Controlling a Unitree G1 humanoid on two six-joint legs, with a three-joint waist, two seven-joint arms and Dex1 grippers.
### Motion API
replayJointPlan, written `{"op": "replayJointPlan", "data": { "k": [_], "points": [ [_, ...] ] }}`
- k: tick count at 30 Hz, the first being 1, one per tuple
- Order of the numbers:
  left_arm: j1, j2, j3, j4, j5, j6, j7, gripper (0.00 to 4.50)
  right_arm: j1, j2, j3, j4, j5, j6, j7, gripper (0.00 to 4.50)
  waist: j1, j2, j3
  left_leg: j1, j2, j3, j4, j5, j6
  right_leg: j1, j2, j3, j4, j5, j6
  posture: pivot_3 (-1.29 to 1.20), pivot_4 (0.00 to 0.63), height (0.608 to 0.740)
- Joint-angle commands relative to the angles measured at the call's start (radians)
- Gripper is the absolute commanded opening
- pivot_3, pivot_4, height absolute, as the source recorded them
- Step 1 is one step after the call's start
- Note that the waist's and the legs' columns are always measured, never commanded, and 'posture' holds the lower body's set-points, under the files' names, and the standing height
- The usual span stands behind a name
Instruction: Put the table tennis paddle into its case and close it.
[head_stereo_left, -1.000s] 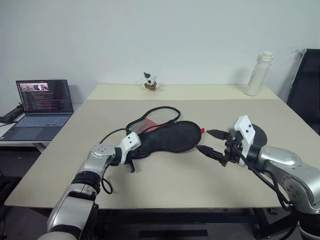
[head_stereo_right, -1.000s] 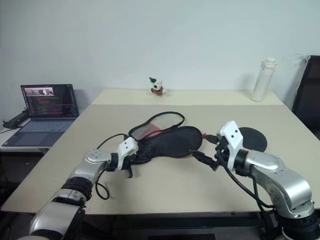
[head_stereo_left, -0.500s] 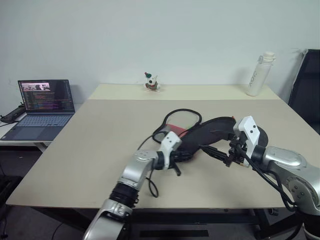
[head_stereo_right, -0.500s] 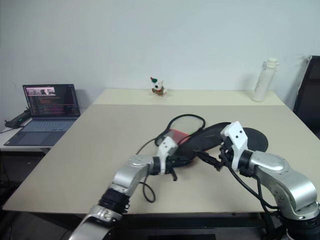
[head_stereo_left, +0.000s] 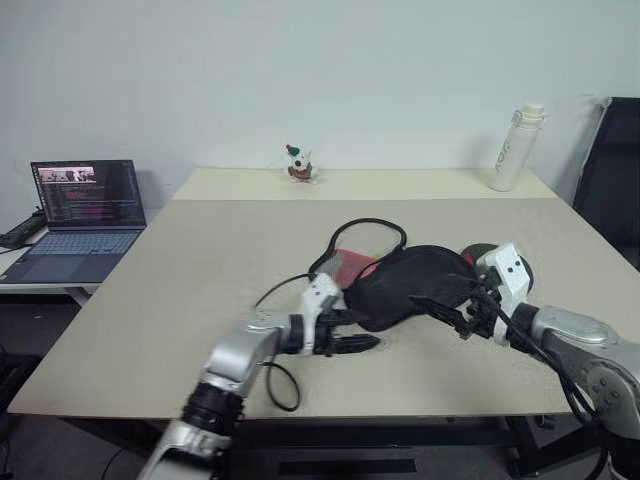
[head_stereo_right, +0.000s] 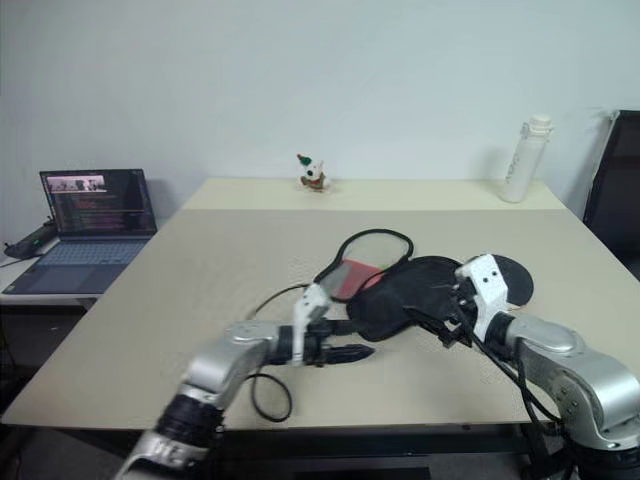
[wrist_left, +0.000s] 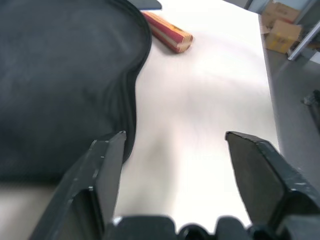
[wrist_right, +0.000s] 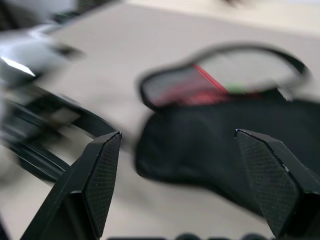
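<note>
**Left eye view: case open at mid-table, both pincers released**

The case (head_stereo_left: 405, 285) lies mid-table, flap spread, apparently to receive the paddle (wrist_left: 167, 34), whose handle shows beside it. The left gripper (head_stereo_left: 352, 343) is spread, empty, just beside the case's near edge. The right gripper (head_stereo_left: 440, 305) gapes over it. Bare table (head_stereo_left: 200, 260) lies leftward.

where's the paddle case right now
In the left eye view the case lies on the table, right of centre, between the two tools, partly over the paddle.
</note>
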Motion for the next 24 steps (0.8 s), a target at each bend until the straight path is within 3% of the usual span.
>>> {"op": "replayJointPlan", "data": {
  "k": [1,8,24],
  "points": [
    [-0.005,0.081,0.082,-0.013,-0.039,-0.045,-0.039,3.5,0.012,0.049,-0.031,0.03,-0.004,0.091,-0.103,3.96,0.002,0.0,0.0,0.0,0.0,0.0,0.0,0.0,0.0,0.0,0.0,0.0,0.0,0.0,0.0,0.0,0.15,0.74],
    [0.001,0.173,0.145,0.017,-0.063,-0.075,-0.06,3.5,-0.007,0.206,-0.007,0.152,-0.097,0.078,-0.258,3.96,0.003,0.0,0.0,-0.001,0.0,0.001,0.0,0.0,0.0,0.0,-0.002,0.001,-0.002,0.0,0.0,0.0,0.15,0.74],
    [-0.004,0.161,0.135,0.02,-0.057,-0.095,-0.029,3.5,-0.243,0.461,-0.076,0.396,-0.123,0.029,-0.345,3.96,-0.002,0.0,0.0,-0.001,0.0,0.001,-0.001,0.0,0.0,-0.001,0.0,0.001,0.0,0.0,0.0,0.0,0.15,0.74]
  ]
}}
